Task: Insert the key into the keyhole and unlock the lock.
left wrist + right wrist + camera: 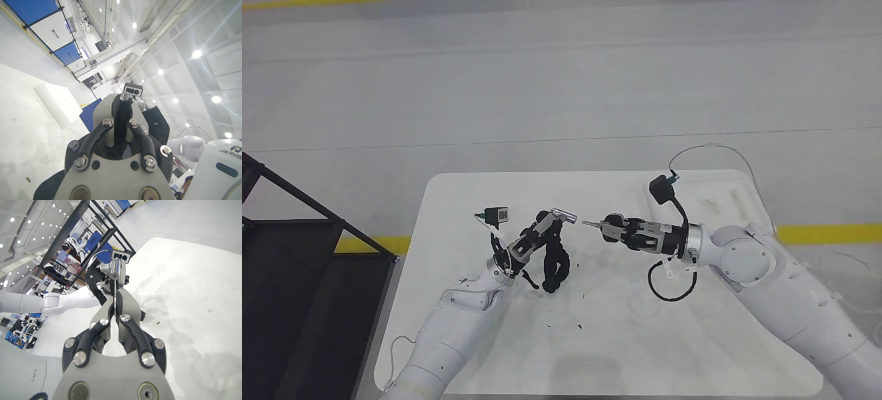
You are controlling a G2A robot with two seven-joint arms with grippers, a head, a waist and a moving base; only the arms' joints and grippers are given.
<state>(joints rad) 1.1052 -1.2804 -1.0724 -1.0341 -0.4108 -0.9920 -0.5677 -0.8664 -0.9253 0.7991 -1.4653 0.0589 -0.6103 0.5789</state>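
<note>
Pinching the key [114,289] in our right hand [115,298], its tip at the keyhole [114,276], we hold the lock [115,268] above the table [642,340] in our clamped left hand [123,102]; we judge insertion starting: push straight, then twist.

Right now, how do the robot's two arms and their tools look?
The left arm and right arm have smooth white shells; a black cable loops at the right wrist. The left tool and right tool have grey plates, black link bars with silver screws, pale fingers with black pads.
</note>
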